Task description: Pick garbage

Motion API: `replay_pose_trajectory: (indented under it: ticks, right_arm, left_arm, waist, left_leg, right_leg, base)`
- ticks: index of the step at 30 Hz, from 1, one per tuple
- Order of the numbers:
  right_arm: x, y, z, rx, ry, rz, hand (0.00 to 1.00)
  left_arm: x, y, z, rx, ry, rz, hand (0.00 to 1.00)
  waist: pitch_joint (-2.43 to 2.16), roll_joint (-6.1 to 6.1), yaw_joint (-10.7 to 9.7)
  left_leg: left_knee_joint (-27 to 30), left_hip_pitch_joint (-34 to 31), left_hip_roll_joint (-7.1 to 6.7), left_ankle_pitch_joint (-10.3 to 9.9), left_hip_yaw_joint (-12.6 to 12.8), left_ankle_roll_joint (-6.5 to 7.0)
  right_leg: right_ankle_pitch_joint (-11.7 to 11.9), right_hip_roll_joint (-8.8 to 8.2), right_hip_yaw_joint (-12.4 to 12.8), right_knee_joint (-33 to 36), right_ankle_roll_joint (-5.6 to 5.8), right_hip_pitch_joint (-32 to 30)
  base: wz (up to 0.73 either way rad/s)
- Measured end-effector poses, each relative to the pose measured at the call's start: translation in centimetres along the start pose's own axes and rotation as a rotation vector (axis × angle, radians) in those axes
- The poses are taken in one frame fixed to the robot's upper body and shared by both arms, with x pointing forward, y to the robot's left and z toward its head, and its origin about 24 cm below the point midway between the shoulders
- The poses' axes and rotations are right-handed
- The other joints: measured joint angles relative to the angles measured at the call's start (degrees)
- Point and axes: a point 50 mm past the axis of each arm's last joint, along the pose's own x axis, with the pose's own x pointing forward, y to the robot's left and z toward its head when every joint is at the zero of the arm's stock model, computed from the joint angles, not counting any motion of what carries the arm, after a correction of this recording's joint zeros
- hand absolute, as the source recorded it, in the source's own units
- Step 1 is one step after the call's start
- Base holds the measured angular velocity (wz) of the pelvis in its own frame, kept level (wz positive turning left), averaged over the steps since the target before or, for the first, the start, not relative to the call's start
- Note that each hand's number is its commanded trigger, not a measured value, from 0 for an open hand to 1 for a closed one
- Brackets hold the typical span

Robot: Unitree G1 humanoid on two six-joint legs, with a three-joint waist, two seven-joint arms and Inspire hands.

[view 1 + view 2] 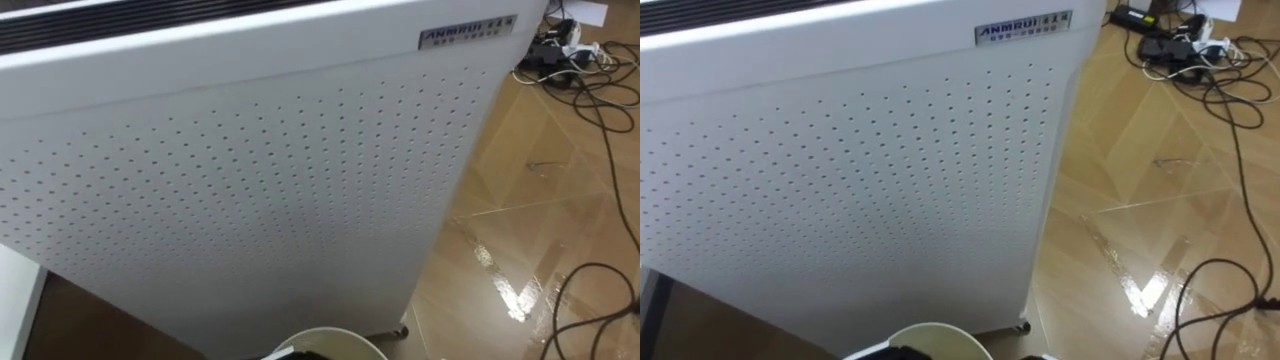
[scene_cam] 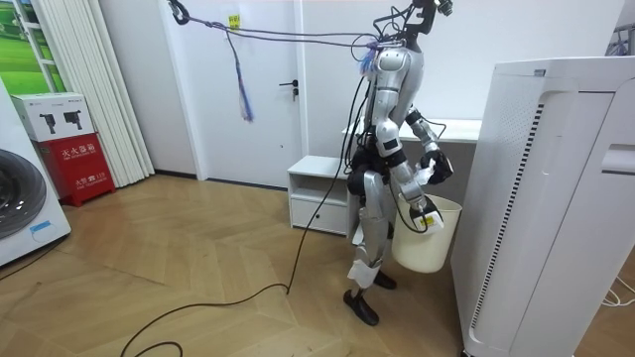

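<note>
The robot stands on a glossy wooden floor (image 2: 198, 258), close against a tall white perforated air purifier (image 1: 250, 170), with loose cables (image 1: 590, 90) on the boards beyond it. Its right hand (image 2: 425, 220) is closed on the rim of 1 white bin (image 2: 427, 248) hanging at its thigh. The bin's inside is hidden, so any garbage cannot be made out, and I cannot tell the raised left hand's state.

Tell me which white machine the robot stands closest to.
The tall air purifier with the dotted front, at the room view's right; the robot faces it up close. The washing machine sits far off at that view's left edge.
</note>
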Motion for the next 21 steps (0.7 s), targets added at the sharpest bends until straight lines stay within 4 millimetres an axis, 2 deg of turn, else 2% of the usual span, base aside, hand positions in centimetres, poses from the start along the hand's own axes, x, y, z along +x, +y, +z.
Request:
replay_pose_trajectory:
  ticks: [8,21]
  right_arm:
    - [-0.1,-0.19,0.09,0.016,-0.011,-0.005,1.0]
    - [-0.21,-0.4,0.13,0.023,-0.016,-0.009,1.0]
  left_arm:
    - [-0.78,0.64,-0.22,0.015,0.025,0.023,0.0]
    - [-0.86,0.72,-0.23,0.017,0.027,0.026,0.0]
  waist:
    - [-0.1,0.15,0.05]
    - [-0.27,0.36,0.16]
  left_leg:
    - [0.07,-0.18,-0.03,0.01,0.43,0.0]
    - [0.98,-0.82,0.02,0.04,0.56,0.05]
  right_leg:
    - [-0.09,-0.19,-0.3,-0.09,0.06,0.0]
    - [-0.11,-0.3,-0.92,-0.01,0.07,0.0]
  base:
    - [0.0]
    - [0.02]
